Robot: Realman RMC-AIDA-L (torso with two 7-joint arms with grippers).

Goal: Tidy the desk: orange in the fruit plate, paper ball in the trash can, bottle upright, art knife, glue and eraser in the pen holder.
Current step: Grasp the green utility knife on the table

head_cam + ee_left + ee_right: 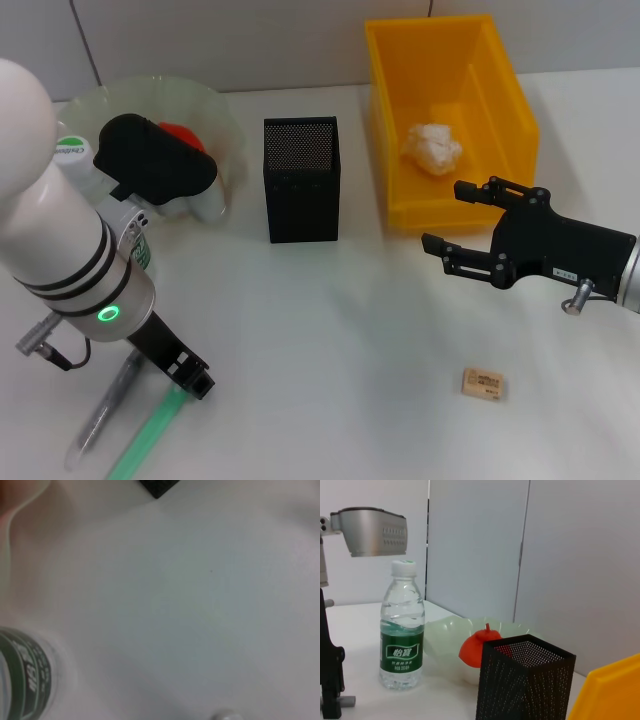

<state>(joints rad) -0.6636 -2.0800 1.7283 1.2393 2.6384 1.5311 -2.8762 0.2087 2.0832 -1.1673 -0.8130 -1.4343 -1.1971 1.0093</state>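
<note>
1. Down at about 4 o'clock on the desk [330, 330] sits the eraser [484, 384], lying flat and well apart from everything else. The right gripper [447, 218] hovers above it toward 1 o'clock, fingers spread and holding nothing; we reckon the green stick at the left gripper is the step in hand.
2. To do it well, we'd stay low over the green stick, close across its width, then lift clear before heading to the pen holder [301, 180] at 12 o'clock and letting go above its mouth.
3. The left gripper [190, 375] is low at 8 o'clock, right by a green stick [150, 432] and a grey pen-like tool [100, 415]; we can't tell if it's open or clenched.
4. Already sorted: orange [180, 135] in the fruit plate [215, 110], paper ball [432, 148] in the trash can [390, 120], bottle [402, 625] upright.
5. Count: one of each thing.
</note>
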